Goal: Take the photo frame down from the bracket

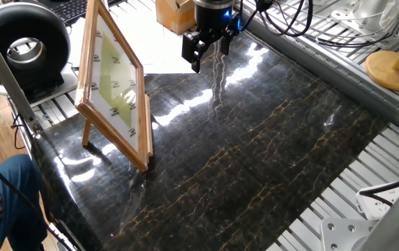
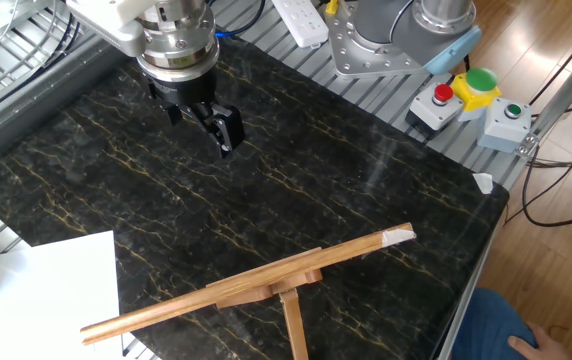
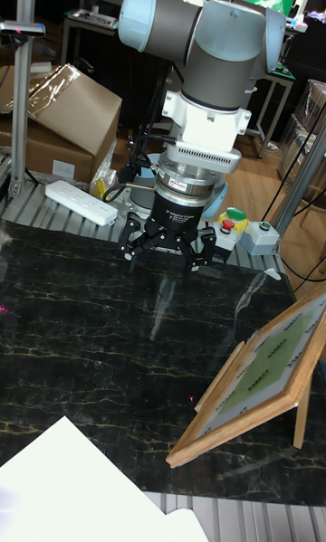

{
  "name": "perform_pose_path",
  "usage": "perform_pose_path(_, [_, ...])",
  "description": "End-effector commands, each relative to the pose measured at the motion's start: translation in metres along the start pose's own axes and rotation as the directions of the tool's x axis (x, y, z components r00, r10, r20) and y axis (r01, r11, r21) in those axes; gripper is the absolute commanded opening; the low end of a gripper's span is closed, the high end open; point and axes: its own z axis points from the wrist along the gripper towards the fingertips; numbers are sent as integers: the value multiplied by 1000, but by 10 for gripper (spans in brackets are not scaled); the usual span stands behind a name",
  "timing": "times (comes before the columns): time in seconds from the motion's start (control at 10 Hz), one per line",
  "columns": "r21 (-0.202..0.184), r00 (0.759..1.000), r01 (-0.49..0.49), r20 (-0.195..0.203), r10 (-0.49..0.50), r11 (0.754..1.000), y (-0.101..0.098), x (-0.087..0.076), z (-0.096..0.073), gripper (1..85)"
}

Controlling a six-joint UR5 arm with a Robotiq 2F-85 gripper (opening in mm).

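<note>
The bracket (image 1: 86, 132) sits mostly hidden behind the photo frame (image 1: 114, 90) — little beyond a leg shows.

The bench (image 1: 269, 146) has a black marble pattern with thin golden-brown veins. The photo frame (image 1: 114, 90) has a light wood border, a white mat with small dark marks, and a yellow-green centre. The bracket (image 2: 294, 322) has the same light wood colour. The tool (image 3: 160, 254) is black, and the arm (image 3: 195, 31) above it is grey with light blue caps. The paper sheet (image 2: 66, 285) is white. Beside the bench are a red button (image 2: 443, 94) and a green button (image 2: 481, 80) on yellow.
</note>
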Motion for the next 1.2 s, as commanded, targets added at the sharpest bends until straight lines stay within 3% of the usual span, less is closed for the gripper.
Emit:
perform_pose_path(0.0, [0,1000,0,0,0,1000,2,0,0,840])
perform_pose_path(0.1, [152,978,58,189,-86,987,-33,-52,-7,10])
perform_pose_path(0.4, [171,979,32,193,-66,985,-30,-54,-9,10])
perform_pose_path(0.7, [159,980,14,195,-45,987,-27,-53,-8,10])
perform_pose_path(0.8, [133,981,-5,192,-20,991,-21,-52,-7,10])
perform_pose_path(1.1, [122,986,-44,165,23,992,-15,-49,-8,10])
